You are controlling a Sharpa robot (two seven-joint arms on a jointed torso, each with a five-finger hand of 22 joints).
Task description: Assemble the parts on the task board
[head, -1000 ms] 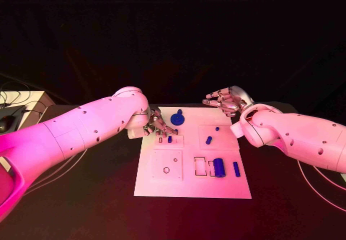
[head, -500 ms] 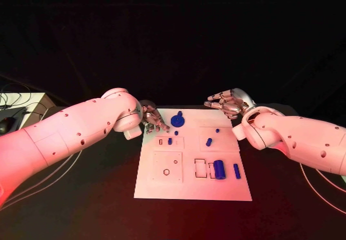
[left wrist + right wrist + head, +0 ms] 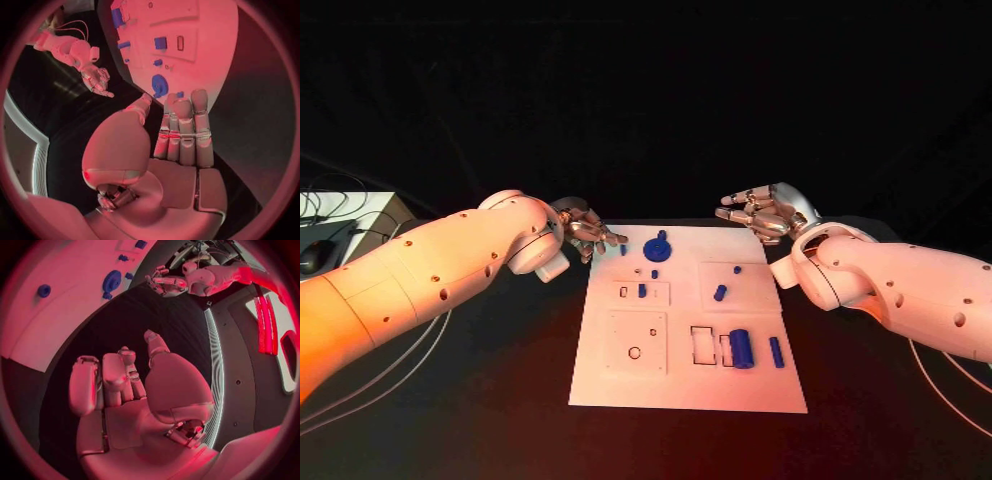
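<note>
The white task board (image 3: 687, 385) lies mid-table. On it are a blue disc (image 3: 656, 246) at the far end, a small blue dot (image 3: 655, 273), a short piece (image 3: 642, 291) in a slot, a tilted piece (image 3: 720, 292), a thick cylinder (image 3: 741, 348) and a thin bar (image 3: 776, 351). My left hand (image 3: 584, 232) hovers at the board's far left corner, fingers straight and holding nothing (image 3: 181, 135). My right hand (image 3: 759, 212) hangs beyond the far right corner, fingers loosely bent and apart, holding nothing (image 3: 125, 385). The disc (image 3: 159, 84) lies just past my left fingertips.
A pale box (image 3: 343, 215) with cables sits at the table's left edge. Black table surface surrounds the board on every side. Several outlined slots (image 3: 635, 345) mark the board's near half.
My left hand has drawn back from over the board's small slots to the far left corner; a small blue dot now shows where it was. The right hand has hardly moved.
</note>
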